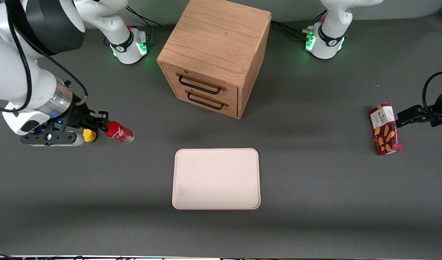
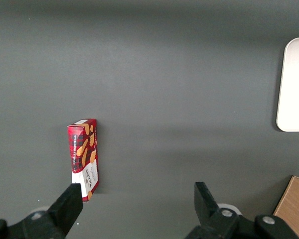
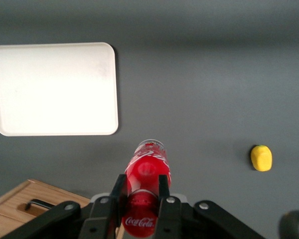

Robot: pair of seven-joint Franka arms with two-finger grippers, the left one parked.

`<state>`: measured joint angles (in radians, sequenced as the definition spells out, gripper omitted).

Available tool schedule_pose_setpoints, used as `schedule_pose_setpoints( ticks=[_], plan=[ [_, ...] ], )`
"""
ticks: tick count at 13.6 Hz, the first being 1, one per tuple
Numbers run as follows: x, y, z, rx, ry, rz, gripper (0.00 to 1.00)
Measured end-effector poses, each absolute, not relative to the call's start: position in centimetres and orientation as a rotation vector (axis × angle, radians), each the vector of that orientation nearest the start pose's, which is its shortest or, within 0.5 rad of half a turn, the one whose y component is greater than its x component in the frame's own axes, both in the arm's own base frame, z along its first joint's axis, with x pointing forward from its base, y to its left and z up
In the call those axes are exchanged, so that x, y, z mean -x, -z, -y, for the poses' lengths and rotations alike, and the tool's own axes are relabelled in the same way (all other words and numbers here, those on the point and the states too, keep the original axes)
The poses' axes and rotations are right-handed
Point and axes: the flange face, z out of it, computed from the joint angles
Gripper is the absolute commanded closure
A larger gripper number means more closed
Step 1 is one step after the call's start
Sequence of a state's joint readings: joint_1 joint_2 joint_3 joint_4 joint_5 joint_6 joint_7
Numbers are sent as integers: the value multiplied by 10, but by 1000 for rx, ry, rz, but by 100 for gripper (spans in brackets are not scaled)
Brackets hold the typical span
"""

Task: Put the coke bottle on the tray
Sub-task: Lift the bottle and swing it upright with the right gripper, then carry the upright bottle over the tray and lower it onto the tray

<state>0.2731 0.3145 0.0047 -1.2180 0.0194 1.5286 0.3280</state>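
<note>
Dark grey table (image 1: 314, 180), bare tray (image 1: 216, 178), end effector (image 1: 102, 124) gripping coke bottle (image 1: 119, 132) aloft toward working arm's end

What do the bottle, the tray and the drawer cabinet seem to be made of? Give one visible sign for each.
Bottle, held in the gripper above the table: probably clear plastic, glossy, with a red label.
Tray: likely matte plastic, pale cream-pink, with a smooth moulded rim.
Drawer cabinet: light wood or veneer with visible grain; dark handles, perhaps metal.
</note>
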Motion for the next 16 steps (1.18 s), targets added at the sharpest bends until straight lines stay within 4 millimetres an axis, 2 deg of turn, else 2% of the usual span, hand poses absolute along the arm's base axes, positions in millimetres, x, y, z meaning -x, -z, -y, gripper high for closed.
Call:
schedule_pose_setpoints(
  ticks=[3, 5, 7, 9, 12, 14, 16],
  plan=[
    [-639, -579, -222, 3081, -22, -179, 100],
    [-655, -551, -251, 3054, -45, -244, 100],
    [-675, -514, -272, 3036, -29, -268, 100],
    [-688, -478, -288, 3059, 4, -310, 100],
    [-696, -434, -308, 3101, 33, -352, 100],
    [-702, -411, -309, 3110, 33, -360, 100],
    [-709, -396, -308, 3104, 47, -366, 100]
  ],
)
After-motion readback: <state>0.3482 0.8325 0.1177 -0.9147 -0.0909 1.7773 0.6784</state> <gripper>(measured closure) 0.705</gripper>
